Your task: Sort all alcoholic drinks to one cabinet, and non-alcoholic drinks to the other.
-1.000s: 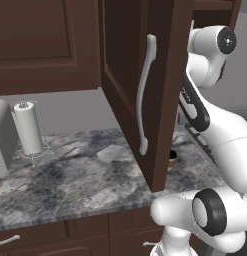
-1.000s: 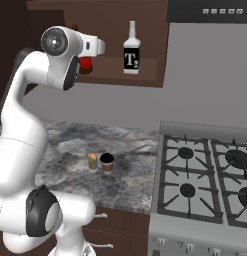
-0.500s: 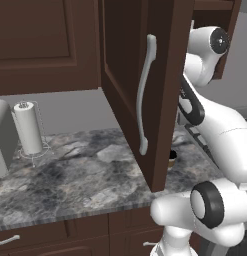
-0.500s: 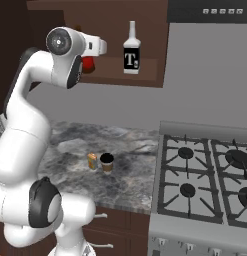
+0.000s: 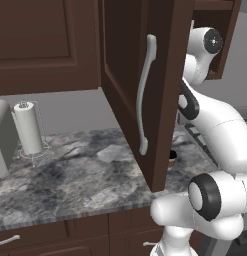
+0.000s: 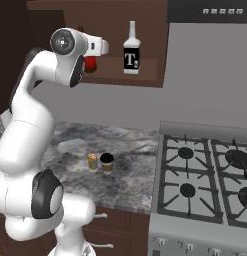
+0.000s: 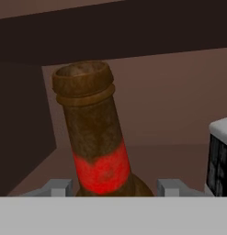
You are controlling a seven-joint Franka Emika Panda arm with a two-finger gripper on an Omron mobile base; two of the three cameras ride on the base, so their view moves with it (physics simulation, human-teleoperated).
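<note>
The gripper [image 7: 114,187] has its fingers round the brown bottle [image 7: 96,137] at frame centre, inside the open cabinet [image 6: 145,77], tilting more than a moment ago. The white bottle [image 6: 131,49] stands alongside; can [image 6: 92,161] and coffee cup [image 6: 107,162] wait lower-centre on the counter [image 6: 130,175].

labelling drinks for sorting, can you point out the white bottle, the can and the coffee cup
white bottle [image 6: 131,56]: right base view, on its black "T" label
can [image 6: 92,161]: right base view, on its yellow-orange side
coffee cup [image 6: 107,163]: right base view, on the tan wall just under its dark lid
</note>
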